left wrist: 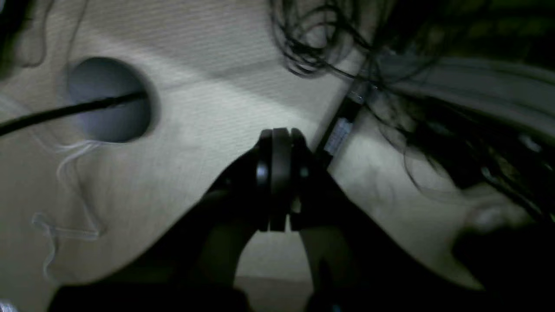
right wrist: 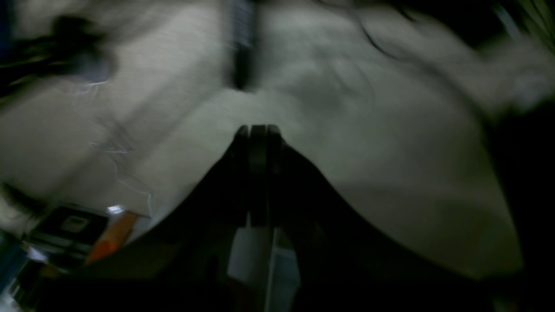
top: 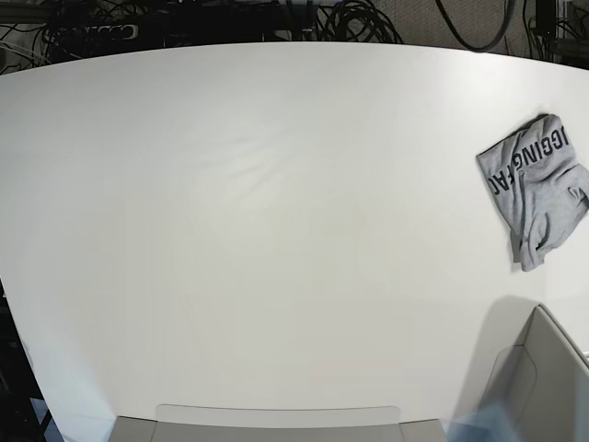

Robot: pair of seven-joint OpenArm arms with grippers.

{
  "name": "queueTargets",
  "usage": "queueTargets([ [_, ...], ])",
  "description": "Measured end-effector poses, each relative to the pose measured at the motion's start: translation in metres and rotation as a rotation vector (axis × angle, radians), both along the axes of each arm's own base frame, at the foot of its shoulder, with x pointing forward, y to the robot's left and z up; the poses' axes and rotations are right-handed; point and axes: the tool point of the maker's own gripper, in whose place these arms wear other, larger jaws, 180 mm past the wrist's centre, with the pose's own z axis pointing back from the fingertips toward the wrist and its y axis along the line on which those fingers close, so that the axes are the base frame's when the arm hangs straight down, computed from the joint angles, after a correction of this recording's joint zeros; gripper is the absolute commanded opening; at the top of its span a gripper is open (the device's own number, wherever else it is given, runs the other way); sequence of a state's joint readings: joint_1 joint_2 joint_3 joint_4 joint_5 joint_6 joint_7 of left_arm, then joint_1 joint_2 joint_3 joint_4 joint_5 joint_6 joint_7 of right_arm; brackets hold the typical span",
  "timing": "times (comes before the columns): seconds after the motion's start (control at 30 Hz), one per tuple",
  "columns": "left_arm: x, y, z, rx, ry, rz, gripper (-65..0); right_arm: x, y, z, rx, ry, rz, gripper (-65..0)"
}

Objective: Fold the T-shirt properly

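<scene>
The T-shirt (top: 537, 189) is sitting crumpled near the right edge of the white table (top: 276, 230), lettering side up, with a grey box (top: 543, 387) nearer the camera than it on that same side. Neither arm shows in the base view. In the wrist views, the left pincer (left wrist: 279, 134) is clenched with nothing in it, the right pincer (right wrist: 258, 130) likewise, though that view is pretty blurry.

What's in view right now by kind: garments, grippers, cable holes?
Garments: 1, the T-shirt, crumpled at the table edge.
Grippers: 2, left gripper and right gripper, both shut, empty.
Cable holes: 1, the cable hole.
Total: 4
</scene>
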State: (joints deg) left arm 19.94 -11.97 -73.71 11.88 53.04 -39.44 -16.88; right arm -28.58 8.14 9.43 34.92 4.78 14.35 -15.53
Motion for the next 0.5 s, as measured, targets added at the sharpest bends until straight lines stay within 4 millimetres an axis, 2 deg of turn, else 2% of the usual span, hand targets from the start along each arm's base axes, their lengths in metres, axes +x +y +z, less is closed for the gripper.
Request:
queueTargets([
  [0.13,0.013,-0.009,-0.017,0.035,0.075,-0.179,-65.0,0.001,-0.048,-0.019,-0.139,-0.022,-0.085,-65.0],
  [0.2,0.007,-0.012,-0.022,0.053,0.158,-0.286,-65.0,-0.002,-0.059,-0.022,-0.195,-0.008,-0.119,-65.0],
  [0.27,0.007,-0.003,-0.025,0.115,0.220,-0.364,-65.0,0.004,-0.071,-0.023,-0.260,-0.022,-0.124,-65.0],
  [0.37,0.011,0.010,-0.026,0.189,0.260,-0.407,-65.0,0.038,-0.107,-0.022,-0.452,-0.109,-0.075,-65.0],
  [0.5,0.028,0.038,-0.024,0.341,0.261,-0.419,-65.0,0.084,-0.159,-0.002,-0.737,-0.201,0.170,-65.0],
])
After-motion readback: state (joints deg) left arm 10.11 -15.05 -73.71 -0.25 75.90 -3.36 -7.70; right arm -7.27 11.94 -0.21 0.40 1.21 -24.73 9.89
